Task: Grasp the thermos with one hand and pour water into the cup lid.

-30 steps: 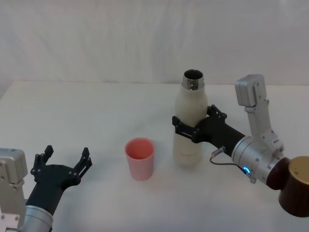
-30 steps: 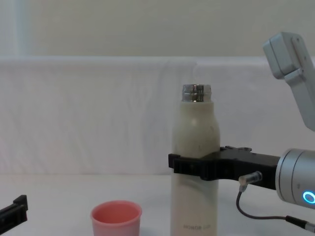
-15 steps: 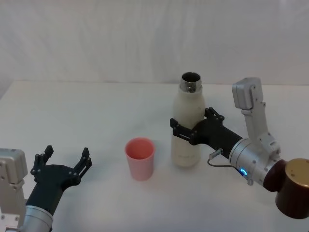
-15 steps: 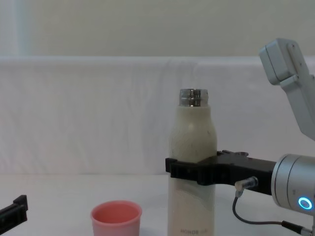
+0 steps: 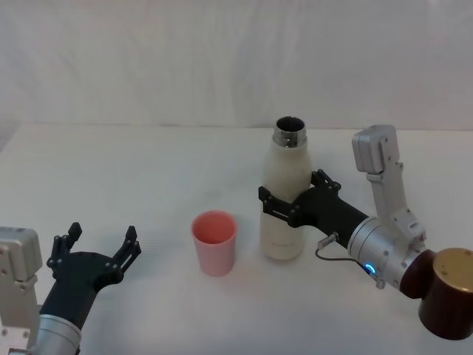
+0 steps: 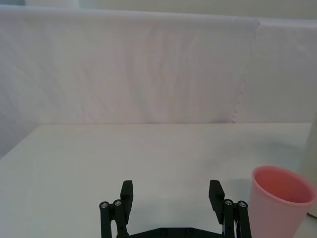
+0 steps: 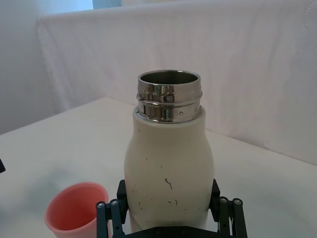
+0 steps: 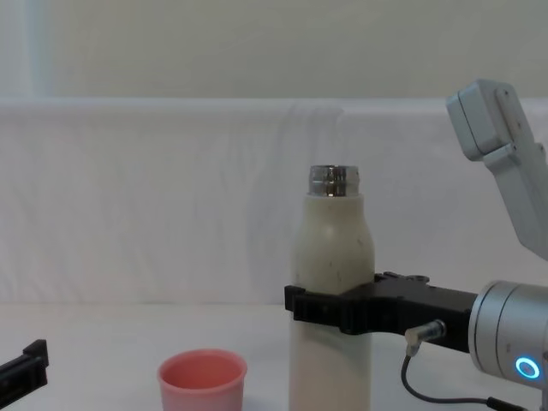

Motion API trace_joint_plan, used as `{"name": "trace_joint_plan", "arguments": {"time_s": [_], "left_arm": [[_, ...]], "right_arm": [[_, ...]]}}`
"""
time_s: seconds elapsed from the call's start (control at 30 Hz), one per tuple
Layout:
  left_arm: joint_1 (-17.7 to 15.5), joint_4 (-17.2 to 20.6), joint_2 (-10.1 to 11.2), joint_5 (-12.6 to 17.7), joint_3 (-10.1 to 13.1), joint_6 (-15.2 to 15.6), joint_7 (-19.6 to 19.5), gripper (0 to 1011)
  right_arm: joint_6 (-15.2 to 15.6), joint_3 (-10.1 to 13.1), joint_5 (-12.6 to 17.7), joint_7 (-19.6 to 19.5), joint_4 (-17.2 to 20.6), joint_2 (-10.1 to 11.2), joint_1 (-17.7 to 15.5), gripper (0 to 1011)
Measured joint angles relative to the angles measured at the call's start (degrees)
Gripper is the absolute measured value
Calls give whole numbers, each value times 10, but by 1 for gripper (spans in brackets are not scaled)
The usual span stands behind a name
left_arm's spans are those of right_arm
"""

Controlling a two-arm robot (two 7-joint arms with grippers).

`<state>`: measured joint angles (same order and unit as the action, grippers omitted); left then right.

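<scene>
**The bottle is held, but the water could miss the cup**

Because the thermos has no cap on, a wrong tip could spill water. In the head view it stands straight up on the white table. The right gripper hugs it around the middle, one black finger on each side. The cup lid sits on the table just beside the bottle, on the robot's left side, not touching it. The left gripper rests low near the robot's left side, fingers spread wide, holding nothing.

In the left wrist view, the spread fingers have only air between them. The pink cup stands off to one side, empty as far as I can see.

In the right wrist view, the shiny steel neck is wide open on top. The cup's mouth is small. If the bottle tips too fast, I think water would rush out and splash past the cup.

In the chest view, the black fingers squeeze the bottle at its middle. The bottle looks smooth. If the squeeze is too soft, it might slide or twist while tipping. The cup is light too, so a bump from the bottle could knock it over.
</scene>
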<state>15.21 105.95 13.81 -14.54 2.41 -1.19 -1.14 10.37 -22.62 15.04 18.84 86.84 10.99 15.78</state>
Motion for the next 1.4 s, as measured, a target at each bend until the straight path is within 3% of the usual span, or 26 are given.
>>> {"name": "trace_joint_plan", "arguments": {"time_s": [1.4], "left_arm": [[0, 0, 0, 0, 0, 0, 0, 1001]], "right_arm": [[-11, -23, -7, -6, 1, 17, 3, 957]]}}
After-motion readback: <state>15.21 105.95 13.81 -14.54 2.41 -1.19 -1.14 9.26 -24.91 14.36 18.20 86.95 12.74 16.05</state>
